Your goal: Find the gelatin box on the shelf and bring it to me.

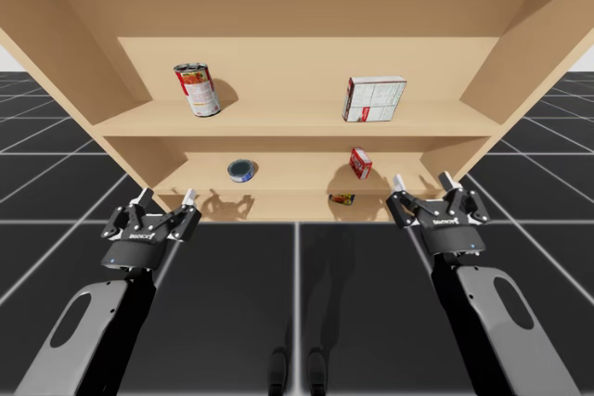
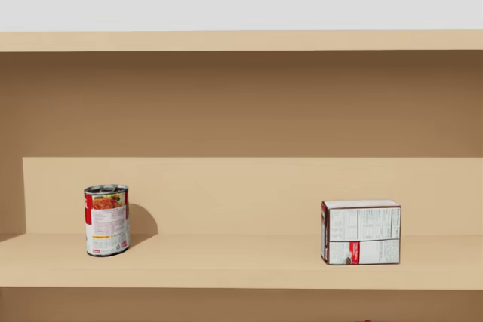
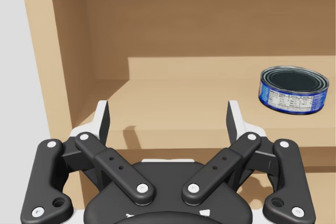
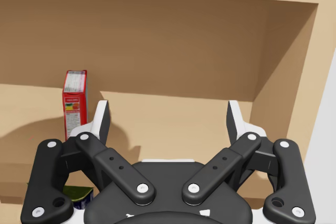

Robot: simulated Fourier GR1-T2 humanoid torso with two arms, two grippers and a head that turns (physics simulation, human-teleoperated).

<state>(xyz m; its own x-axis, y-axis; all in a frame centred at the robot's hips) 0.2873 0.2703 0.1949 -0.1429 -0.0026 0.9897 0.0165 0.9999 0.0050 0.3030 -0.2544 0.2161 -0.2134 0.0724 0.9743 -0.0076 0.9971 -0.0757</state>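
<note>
Search step: our left end effector and right end effector hang released before the shelf; next, the right should reach the small red box on the lower board.

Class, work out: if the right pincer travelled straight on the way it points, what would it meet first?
Likely the back wall: the open right pincer frames bare board. The small red box stands just aside, though depth is unclear.

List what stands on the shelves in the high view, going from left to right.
Red and white can, low blue can, small red box; the white box above overlaps it sideways.
</note>
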